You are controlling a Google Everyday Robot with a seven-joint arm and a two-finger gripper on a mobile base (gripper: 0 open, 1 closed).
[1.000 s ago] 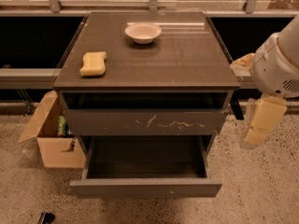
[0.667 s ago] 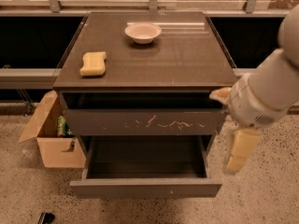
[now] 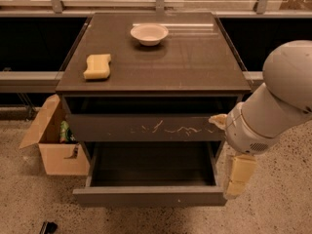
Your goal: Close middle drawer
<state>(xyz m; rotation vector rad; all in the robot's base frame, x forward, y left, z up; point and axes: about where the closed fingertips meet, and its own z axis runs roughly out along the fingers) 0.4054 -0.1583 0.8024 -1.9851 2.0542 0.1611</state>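
Note:
The middle drawer (image 3: pixel 148 197) is pulled far out from the dark cabinet (image 3: pixel 156 82); its plain front is toward me and its inside looks empty. Above it, the drawer front with white scratch marks (image 3: pixel 146 127) stands slightly out. My gripper (image 3: pixel 239 175), cream-coloured, hangs from the large white arm (image 3: pixel 273 111) at the right. It sits just off the right front corner of the middle drawer, level with that drawer's side. I cannot tell if it touches the drawer. The lowest drawer is hidden under the open one.
A white bowl (image 3: pixel 149 33) and a yellow sponge (image 3: pixel 97 66) lie on the cabinet top. An open cardboard box (image 3: pixel 51 140) with items stands on the speckled floor left of the cabinet. A low window ledge and railing run behind.
My arm has swung left and down, bringing the gripper from beside the cabinet's right edge to the middle drawer's right front corner. The drawers have not moved.

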